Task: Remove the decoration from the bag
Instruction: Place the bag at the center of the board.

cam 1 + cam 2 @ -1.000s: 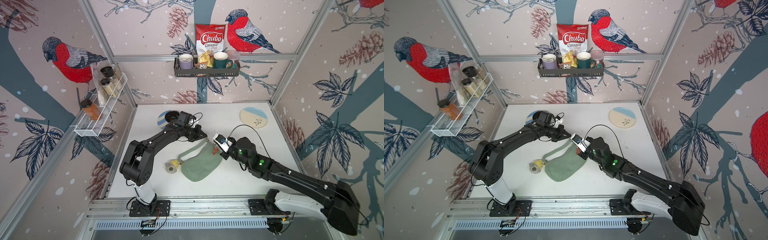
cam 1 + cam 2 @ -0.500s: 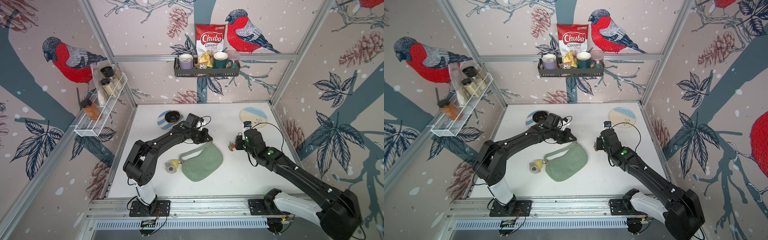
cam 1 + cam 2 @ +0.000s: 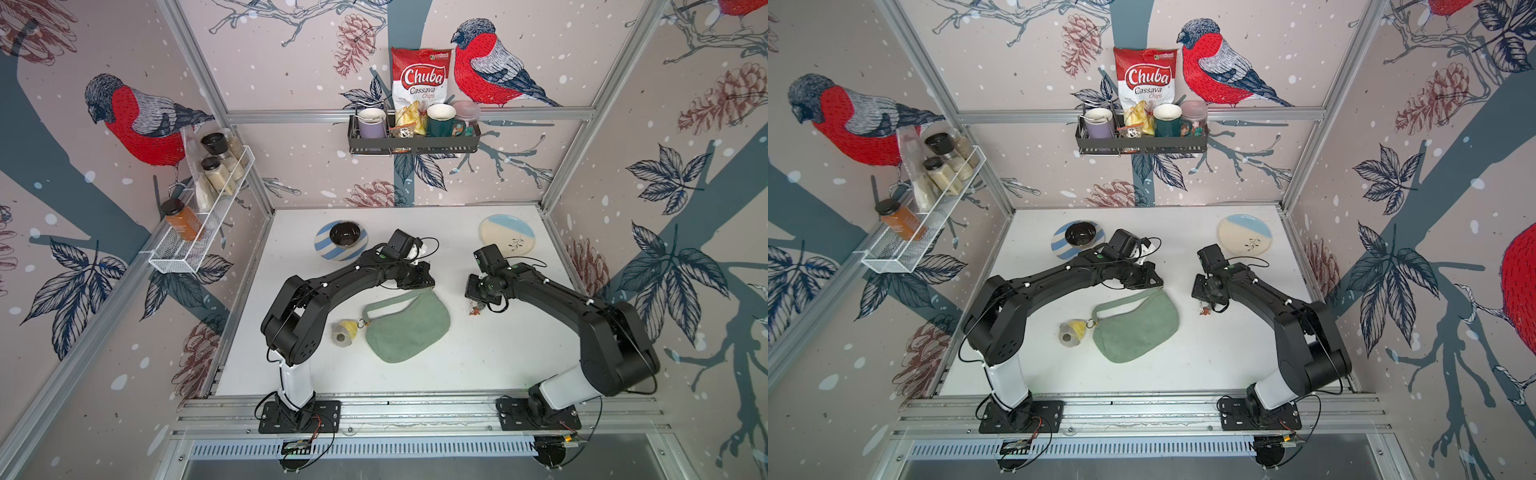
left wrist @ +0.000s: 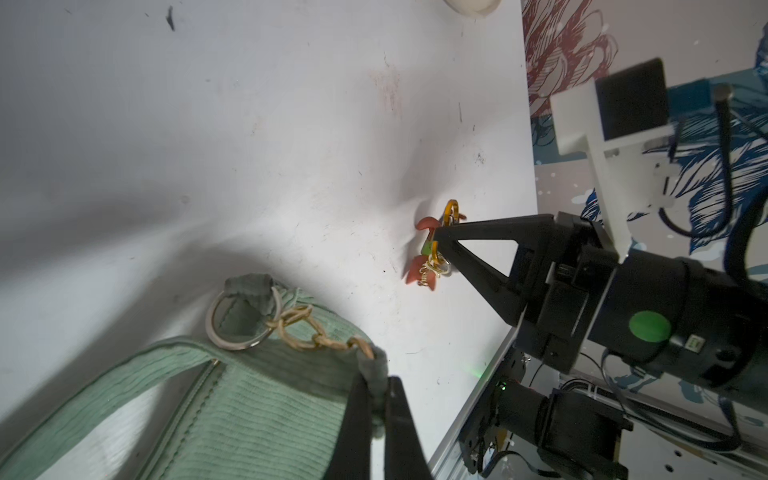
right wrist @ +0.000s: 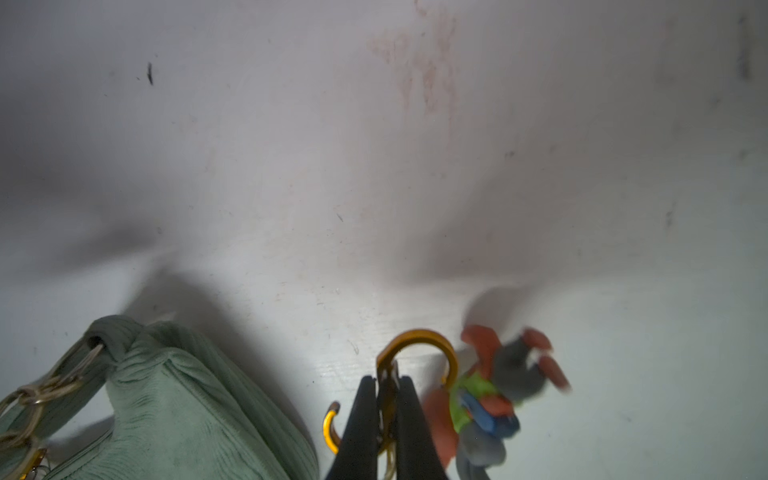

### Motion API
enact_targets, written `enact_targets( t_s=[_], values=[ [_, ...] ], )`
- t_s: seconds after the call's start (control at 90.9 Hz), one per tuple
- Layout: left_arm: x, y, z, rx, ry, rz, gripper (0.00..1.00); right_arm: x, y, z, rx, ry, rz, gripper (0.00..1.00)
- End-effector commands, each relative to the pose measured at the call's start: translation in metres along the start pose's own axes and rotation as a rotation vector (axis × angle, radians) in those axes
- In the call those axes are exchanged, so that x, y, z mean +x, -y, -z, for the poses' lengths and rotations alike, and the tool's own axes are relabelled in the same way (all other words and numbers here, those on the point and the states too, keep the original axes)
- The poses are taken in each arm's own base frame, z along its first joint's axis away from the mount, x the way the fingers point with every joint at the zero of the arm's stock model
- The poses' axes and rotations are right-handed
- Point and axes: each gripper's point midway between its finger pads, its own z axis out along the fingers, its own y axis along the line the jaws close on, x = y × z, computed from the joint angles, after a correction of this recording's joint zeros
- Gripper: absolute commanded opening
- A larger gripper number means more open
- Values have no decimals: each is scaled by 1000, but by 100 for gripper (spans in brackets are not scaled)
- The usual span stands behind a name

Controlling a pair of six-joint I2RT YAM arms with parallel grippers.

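We found the bag (image 3: 409, 328) lying flat in the middle of the table (image 3: 519, 357), between the two arms. The left gripper (image 4: 376, 388) had its fingers pressed together on the soft green strap end at the bag's far right corner, beside the gold chain (image 4: 320, 338). Just right of the bag and clear of it, the right gripper (image 5: 384, 384) pinched the orange carabiner (image 5: 417, 338) of the decoration (image 5: 492, 399), a small red, green and blue charm. It hung low over the table or touched it; we could not tell which. We judged this decoration to be already off the bag. It looked light and floppy, likely to swing. The carabiner was its only stiff part and the place to hold it, though smooth metal could slip between narrow fingers. The bag seemed limp and would drag unless pinned. A yellow charm (image 3: 345, 332) sat ringed to the bag's left end.
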Motion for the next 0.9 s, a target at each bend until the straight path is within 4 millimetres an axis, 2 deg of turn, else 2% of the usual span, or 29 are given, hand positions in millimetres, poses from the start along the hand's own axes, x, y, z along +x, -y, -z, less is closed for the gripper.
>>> enact_targets(
  t_s=[0.0, 0.066, 0.176, 0.374, 0.561, 0.748, 0.891],
  values=[
    [4, -3, -7, -26, -9, -36, 0, 2, -6, -5, -20, -31, -48, 0],
    [2, -1, -9, -15, -3, -35, 0, 1, -5, -10, -7, -37, -47, 1],
    [-1, 2, -12, -2, 4, -32, 0, 4, -4, -19, 14, -73, -46, 9],
    [1, -1, -14, -6, -5, -32, 0, 7, 3, -20, 44, -83, -41, 30],
    [1, -2, -15, -4, -5, -29, 0, 8, 8, -16, 64, -82, -35, 38],
    [2, -2, -15, -7, -6, -25, 0, -4, 13, -7, 80, -64, -24, 49],
    [0, -6, -17, -28, 2, -31, 1, -8, 11, -1, 94, -69, 26, 49]
  ],
)
